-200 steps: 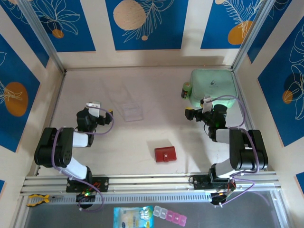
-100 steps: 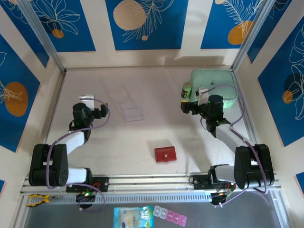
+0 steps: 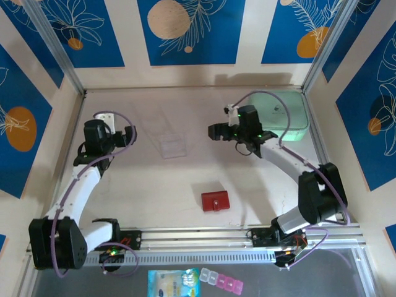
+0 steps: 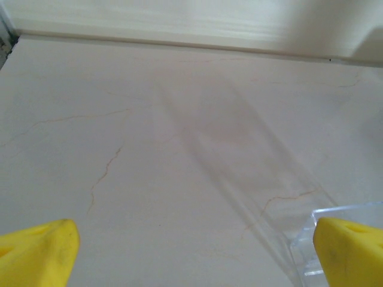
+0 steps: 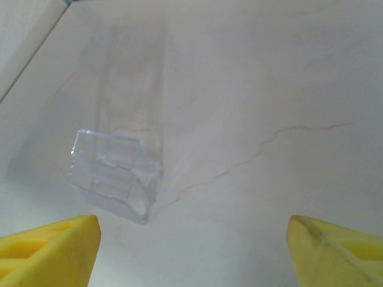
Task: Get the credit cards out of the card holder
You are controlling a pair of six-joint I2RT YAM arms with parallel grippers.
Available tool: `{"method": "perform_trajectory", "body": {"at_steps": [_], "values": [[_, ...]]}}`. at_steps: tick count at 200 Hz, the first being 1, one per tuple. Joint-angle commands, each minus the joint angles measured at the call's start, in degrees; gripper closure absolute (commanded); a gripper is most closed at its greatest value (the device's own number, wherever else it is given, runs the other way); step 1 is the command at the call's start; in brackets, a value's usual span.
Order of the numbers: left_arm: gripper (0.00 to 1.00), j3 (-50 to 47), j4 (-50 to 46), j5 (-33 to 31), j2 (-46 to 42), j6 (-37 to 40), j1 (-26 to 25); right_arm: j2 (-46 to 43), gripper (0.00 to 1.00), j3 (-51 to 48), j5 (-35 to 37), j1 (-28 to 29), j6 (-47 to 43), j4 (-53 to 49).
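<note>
Pale cream tabletop (image 3: 185, 179), blue leaf-print walls behind. Within the last second the right arm has reached out over the far half and the left has mostly lifted. Left gripper (image 3: 128, 137): fully spread, empty. Right gripper (image 3: 213, 131): wide apart, empty. Clear plastic square box (image 3: 172, 145) lies between the 2 grippers. Small red leather-like card holder (image 3: 215, 201) lies shut, well behind the right gripper, toward the bases. Judgement: credit cards likely inside, approach barely begun. Mark on mint green case (image 3: 284, 114) too small to read.

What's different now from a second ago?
The right gripper reached out and swung left, from the green case toward the clear sleeve. The left gripper shifted slightly farther away. Nothing was grabbed. The red wallet, sleeve and case stayed put.
</note>
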Motion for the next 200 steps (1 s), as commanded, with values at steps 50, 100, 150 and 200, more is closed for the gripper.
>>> {"method": "perform_trajectory", "body": {"at_steps": [50, 100, 150, 200], "values": [[0.00, 7.9, -19.5, -3.0, -2.3, 4.1, -0.3, 13.5, 0.49, 13.0, 0.7, 9.0, 8.9, -8.0], [0.00, 6.5, -18.6, -3.3, -0.8, 6.1, -0.3, 20.6, 0.64, 19.6, 1.9, 11.6, 13.0, -11.7], [0.00, 6.7, -17.1, 0.3, 0.5, 4.1, -0.2, 26.1, 0.69, 25.1, 3.1, 13.5, 14.2, -15.3], [0.00, 7.2, -17.0, 3.4, 1.8, 3.0, -0.3, 30.4, 0.72, 29.2, 3.6, 14.0, 14.4, -18.1]]}}
